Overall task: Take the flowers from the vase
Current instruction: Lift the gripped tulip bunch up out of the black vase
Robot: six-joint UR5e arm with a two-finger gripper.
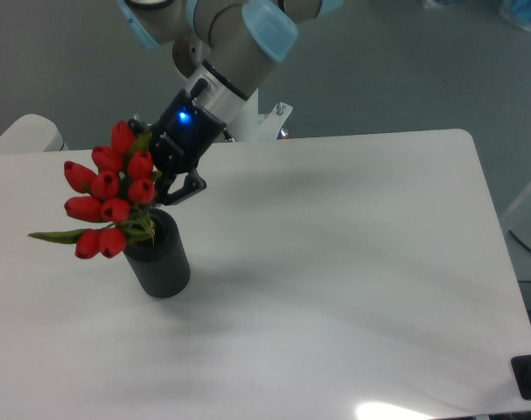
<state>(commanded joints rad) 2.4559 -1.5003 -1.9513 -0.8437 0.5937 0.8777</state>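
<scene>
The bunch of red tulip buds on green stems (106, 198) leans out over the short dark grey ribbed vase (159, 262), its stems running down toward the vase's mouth — whether they have cleared the rim I cannot tell. The black two-finger gripper (171, 188) sits just above and behind the vase, closed on the stems from the side, probably low so the buds are spared. The vase stands upright on the white table (352, 254). No writing is readable anywhere — only a blue light on the wrist.

Black two-finger gripper (163, 194) tips hidden behind red tulip bunch (103, 197); stems hidden too. Arm cut by top edge.
</scene>
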